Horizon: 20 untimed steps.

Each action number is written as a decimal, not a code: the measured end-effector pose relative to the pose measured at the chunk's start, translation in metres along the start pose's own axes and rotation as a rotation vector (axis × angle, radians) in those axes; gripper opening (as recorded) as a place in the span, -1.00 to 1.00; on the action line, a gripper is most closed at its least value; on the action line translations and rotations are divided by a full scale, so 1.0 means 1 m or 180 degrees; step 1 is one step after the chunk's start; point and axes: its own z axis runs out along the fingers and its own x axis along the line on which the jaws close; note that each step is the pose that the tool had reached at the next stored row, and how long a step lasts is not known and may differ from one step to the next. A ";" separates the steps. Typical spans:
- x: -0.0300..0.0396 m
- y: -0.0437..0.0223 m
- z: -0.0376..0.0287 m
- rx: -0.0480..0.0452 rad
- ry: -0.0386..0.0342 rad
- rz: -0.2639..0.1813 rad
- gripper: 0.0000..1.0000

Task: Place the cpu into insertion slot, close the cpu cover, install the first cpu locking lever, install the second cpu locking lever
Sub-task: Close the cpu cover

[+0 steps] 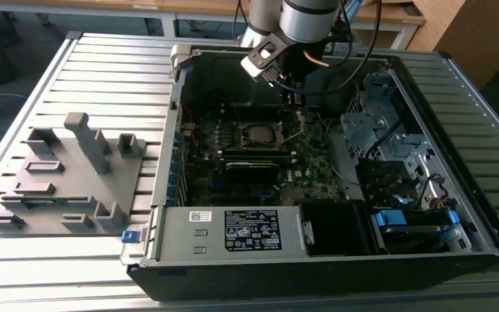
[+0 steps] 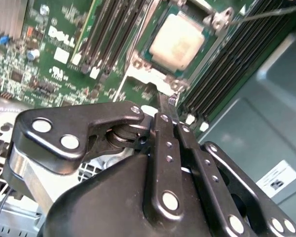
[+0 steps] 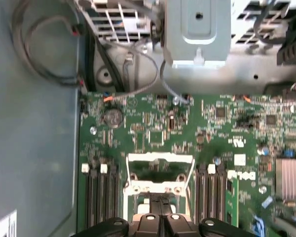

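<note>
Exterior view: open computer case (image 1: 319, 162) lay on slatted metal counter (image 1: 102, 71); grey moulded fixture (image 1: 67, 175) sat at 9 o'clock from case, just beside its wall; arm (image 1: 306, 19) came in at 12 o'clock; pincer (image 1: 286, 83) hung inside case over the far end of green circuit board (image 1: 232, 175); insertion slot (image 1: 258, 135) lay at 7 to 8 o'clock from pincer, near but apart; labelled grey power box (image 1: 232, 231) at 6 o'clock end of case.

Second wrist view: pincer (image 2: 170, 106) black, its fingers (image 2: 164, 133) pressed together, nothing between them; tips hovered just beside the metal edge of insertion slot (image 2: 149, 52), contact could not be judged; cpu (image 2: 180, 39) lay flat in the slot, pale metal top up; long black memory slots (image 2: 113, 29) ran along both sides of the slot.

First wrist view: pincer (image 3: 160, 205) drawn together over the socket area; cpu cover (image 3: 160, 158), silver frame, sat just beyond the tips, green board visible through its window, so seemingly raised, not certain; memory slots (image 3: 98, 197) flanked it; finned heat sink (image 3: 291, 175) well apart; metal drive cage (image 3: 197, 29) beyond the board edge.
</note>
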 end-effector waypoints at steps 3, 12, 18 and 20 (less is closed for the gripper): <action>0.0000 0.0074 0.0001 0.0000 -0.0001 -0.0001 -0.80; 0.0001 0.0130 -0.0007 0.0004 0.0000 0.0000 -0.80; 0.0001 0.0286 -0.0004 0.0005 0.0000 -0.0001 -0.80; 0.0002 0.0339 -0.0002 0.0005 0.0000 0.0000 -0.80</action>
